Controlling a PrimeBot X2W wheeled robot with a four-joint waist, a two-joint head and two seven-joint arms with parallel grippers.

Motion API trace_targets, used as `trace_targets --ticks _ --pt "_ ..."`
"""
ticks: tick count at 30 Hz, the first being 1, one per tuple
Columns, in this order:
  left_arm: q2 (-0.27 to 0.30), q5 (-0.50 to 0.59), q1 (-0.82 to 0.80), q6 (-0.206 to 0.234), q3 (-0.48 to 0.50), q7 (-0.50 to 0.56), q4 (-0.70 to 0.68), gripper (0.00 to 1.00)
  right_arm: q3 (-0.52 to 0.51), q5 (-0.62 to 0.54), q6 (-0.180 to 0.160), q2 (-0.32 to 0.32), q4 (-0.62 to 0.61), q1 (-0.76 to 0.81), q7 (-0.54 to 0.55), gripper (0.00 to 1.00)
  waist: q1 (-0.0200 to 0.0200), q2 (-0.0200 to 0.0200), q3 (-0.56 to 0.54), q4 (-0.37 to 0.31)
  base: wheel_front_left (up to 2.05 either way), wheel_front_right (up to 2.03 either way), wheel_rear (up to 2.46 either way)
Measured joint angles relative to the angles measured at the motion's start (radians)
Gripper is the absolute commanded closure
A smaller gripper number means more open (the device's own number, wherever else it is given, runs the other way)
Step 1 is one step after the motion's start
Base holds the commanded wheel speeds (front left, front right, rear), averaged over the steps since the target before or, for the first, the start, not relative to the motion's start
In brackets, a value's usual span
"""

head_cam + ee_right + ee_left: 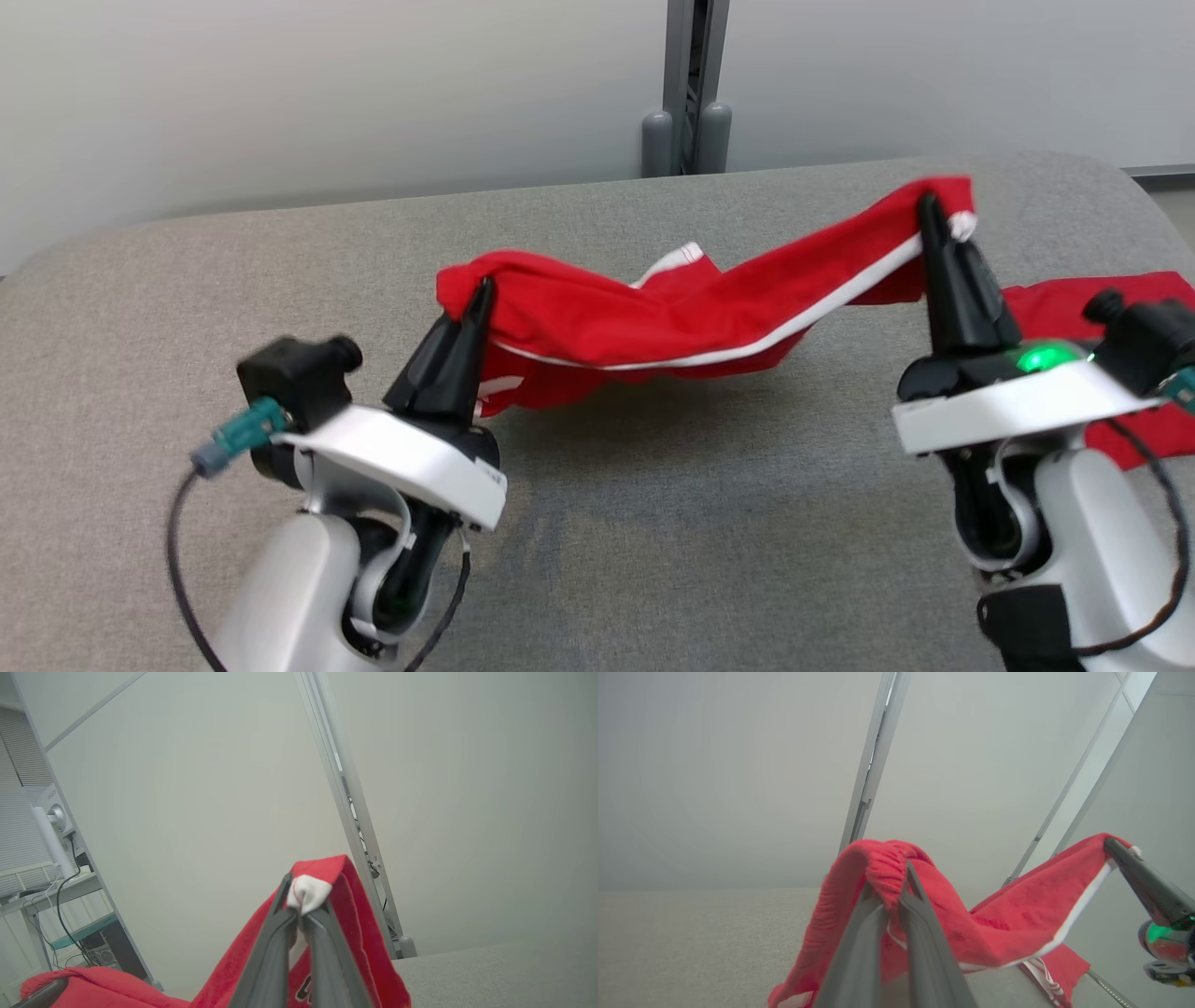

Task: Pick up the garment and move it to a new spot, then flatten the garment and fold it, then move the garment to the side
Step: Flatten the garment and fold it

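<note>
currently garment [653,327] strung between both arms above grey table [653,541], long axis left-to-right. left gripper [481,291] pinched closed on the gathered waistband end; right gripper [927,207] pinched closed on a white-tipped corner, held higher. middle sags toward table.

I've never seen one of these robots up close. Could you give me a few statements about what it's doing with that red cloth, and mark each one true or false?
1. The left claw and the right claw are both shut on the red garment. True.
2. The garment lies neatly folded flat on the grey surface. False: it hangs stretched between the two claws and sags in the middle.
3. A white stripe runs along the garment. True.
4. The surface below is bare wood. False: it is grey and looks cloth-covered.
</note>
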Motion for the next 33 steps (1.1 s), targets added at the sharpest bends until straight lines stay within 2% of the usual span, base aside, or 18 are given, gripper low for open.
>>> trace_targets --ticks 5,9,14,18,22,24,25,28,33 --pt "0.000 -0.094 -0.049 0.036 0.032 0.151 -0.092 1.00 -0.032 0.001 0.000 0.000 -0.057 -0.050 0.074 1.00 0.0000 0.0000 0.010 0.005 0.00 0.00 0.00" --pt "-0.001 -0.183 -0.173 0.088 0.074 0.307 -0.119 1.00 -0.051 -0.029 0.000 -0.001 -0.054 -0.182 0.161 1.00 0.0000 0.0000 0.047 0.007 0.00 0.00 0.00" --pt "0.019 -0.205 -0.438 0.149 0.132 0.411 -0.026 1.00 -0.102 -0.001 0.000 -0.002 0.034 -0.424 0.239 1.00 0.0000 0.0000 0.131 0.008 0.00 0.00 0.00" --pt "0.021 -0.208 -0.651 0.166 0.152 0.440 0.112 1.00 -0.114 0.019 0.000 -0.002 0.161 -0.629 0.262 1.00 0.0000 0.0000 0.219 0.011 0.00 0.00 0.00" --pt "0.044 -0.168 -0.872 0.144 0.162 0.390 0.248 1.00 -0.083 0.005 0.000 -0.002 0.273 -0.850 0.190 1.00 0.0000 0.0000 0.315 0.009 0.00 0.00 0.00" --pt "0.064 -0.125 -0.978 0.115 0.156 0.323 0.307 1.00 -0.064 -0.001 0.000 0.001 0.314 -0.948 0.110 1.00 0.0000 0.0000 0.362 0.005 0.00 0.00 0.00" --pt "0.066 -0.110 -1.078 0.089 0.165 0.249 0.367 1.00 -0.041 -0.016 0.000 -0.001 0.353 -1.025 0.029 1.00 0.0000 -0.0001 0.406 0.001 0.00 0.00 0.00" --pt "0.057 -0.089 -1.186 0.074 0.174 0.151 0.469 1.00 -0.012 -0.026 0.000 -0.002 0.408 -1.100 -0.039 1.00 0.0000 0.0000 0.464 -0.008 0.00 0.00 0.00" --pt "0.048 -0.030 -1.252 0.018 0.134 0.006 0.637 1.00 0.033 0.016 0.000 -0.002 0.498 -1.122 -0.060 1.00 0.0000 0.0000 0.543 -0.015 0.00 0.00 0.00"
